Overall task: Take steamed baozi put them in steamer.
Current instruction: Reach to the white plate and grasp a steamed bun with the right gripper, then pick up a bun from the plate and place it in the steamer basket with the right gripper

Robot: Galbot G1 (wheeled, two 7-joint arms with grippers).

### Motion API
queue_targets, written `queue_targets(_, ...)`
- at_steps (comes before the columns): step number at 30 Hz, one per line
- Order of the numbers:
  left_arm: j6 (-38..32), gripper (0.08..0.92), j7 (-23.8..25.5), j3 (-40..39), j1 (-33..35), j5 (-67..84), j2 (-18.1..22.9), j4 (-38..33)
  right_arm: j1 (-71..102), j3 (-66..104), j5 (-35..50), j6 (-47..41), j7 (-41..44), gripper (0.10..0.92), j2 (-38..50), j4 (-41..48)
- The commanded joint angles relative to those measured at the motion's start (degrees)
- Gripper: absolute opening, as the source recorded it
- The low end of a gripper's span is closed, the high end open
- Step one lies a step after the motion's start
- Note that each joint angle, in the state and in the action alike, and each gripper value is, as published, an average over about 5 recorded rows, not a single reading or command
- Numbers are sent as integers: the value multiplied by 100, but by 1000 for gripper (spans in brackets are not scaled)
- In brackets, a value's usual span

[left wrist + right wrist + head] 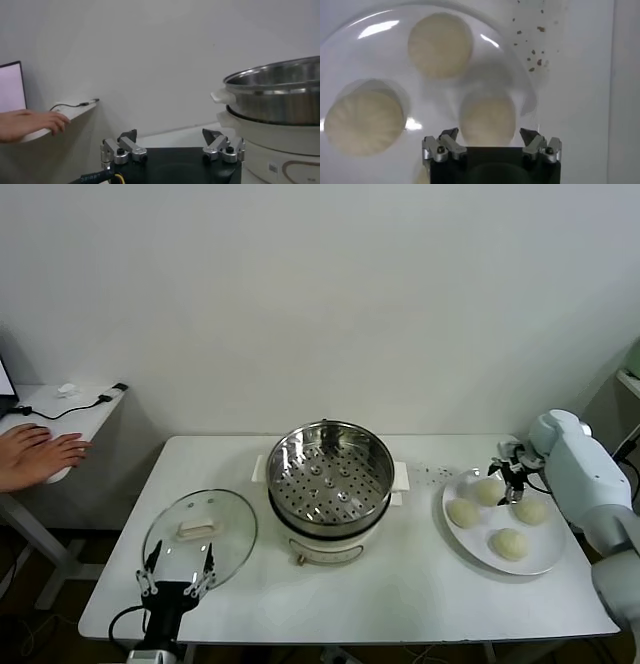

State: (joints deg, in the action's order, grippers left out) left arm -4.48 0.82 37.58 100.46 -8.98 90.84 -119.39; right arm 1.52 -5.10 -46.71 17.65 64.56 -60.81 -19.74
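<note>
Over white plate [548, 563] at table's right, right gripper [511, 474] hovering, fingers spread, above rear baozi [487, 120]; four baozi resting there. Buns looking soft, light, dentable; gripping gently across sides. Steamer [330, 476] waiting centre. Left gripper [176, 569] idling, fingers spread, near glass lid [200, 532].

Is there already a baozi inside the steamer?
No: in the head view the steamer shows only its bare perforated tray, and all four baozi sit on the white plate.
</note>
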Motion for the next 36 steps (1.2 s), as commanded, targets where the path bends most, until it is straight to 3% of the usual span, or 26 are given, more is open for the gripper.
queue_targets(1,-14,823,1,-1,8,-13,-3,17,-102,344,-535,83,-74,821,-260,418)
queue_targets(13,-59,823,-4,2,60,-37,1,28,-133,428,-470,61,-75,633,-284,436)
queue_targets(21,-87,823,-11,10,121,-29,4,14,-140,396,-268,137,49,588,-213,254)
queue_targets(24,-99,823,-16,20,165,-23,4,-3,-133,39,235,250,277,588,-25,-232)
queue_targets(29,-127,823,-18,41,244,1,1,-31,-454,-1608,1964,366,863,593,545,-1594)
queue_targets(36,-159,823,-20,44,297,10,1,-40,-1960,-3442,2948,957,1148,594,588,-2416)
